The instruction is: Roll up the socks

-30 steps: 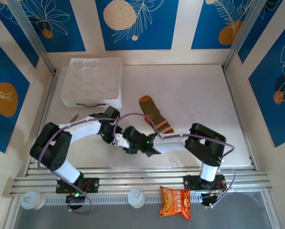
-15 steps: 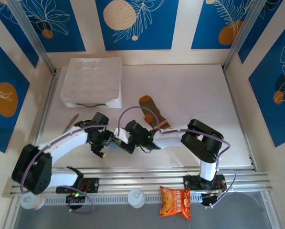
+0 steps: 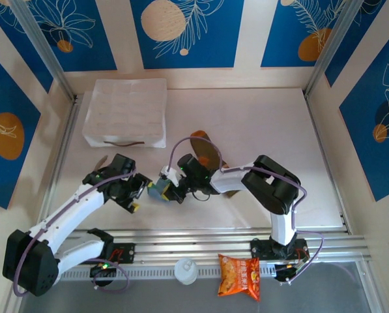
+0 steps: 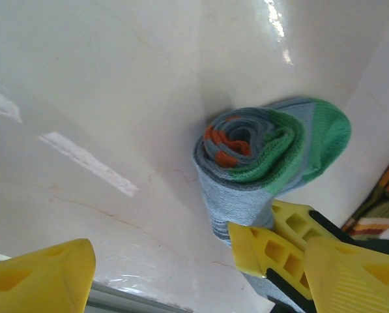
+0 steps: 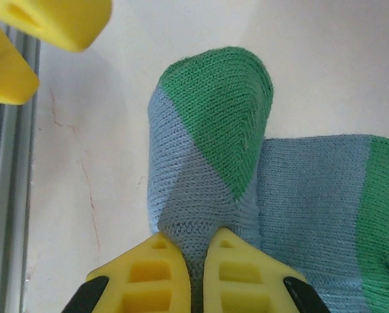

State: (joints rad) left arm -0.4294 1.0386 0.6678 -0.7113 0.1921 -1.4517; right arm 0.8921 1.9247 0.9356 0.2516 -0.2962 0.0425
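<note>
Grey-blue sock (image 3: 157,191) lies on the white table (image 3: 266,124) near its front edge, between the two grippers, wound into a tight roll. In the left wrist view the roll's (image 4: 259,156) end faces the camera: a spiral of grey-blue layers with orange stripes at the core and a green patch wrapped on the outside. Right gripper (image 3: 167,190) pinches the sock from the right. In its own wrist view its (image 5: 197,261) yellow fingers (image 5: 158,274) are pressed nearly together with a fold of grey-blue knit caught between them, just below the green patch (image 5: 220,111). More of the same sock, flatter, runs off toward the lower right of that view. Left gripper (image 3: 136,195) sits just left of the roll, not touching it. Its (image 4: 201,257) fingers are spread wide apart, one at each lower corner of the left wrist view, with nothing held between them. Olive-brown sock (image 3: 204,145) lies flat behind the right arm, orange heel toward the back, partly hidden by the arm. Its striped bands (image 4: 380,205) show at the right edge of the left wrist view, close to the roll; whether the two touch I cannot tell. White tray (image 3: 124,112) stands at the back left corner, well apart from both socks. Orange snack packet (image 3: 240,276) lies on the ledge in front of the rails.
</note>
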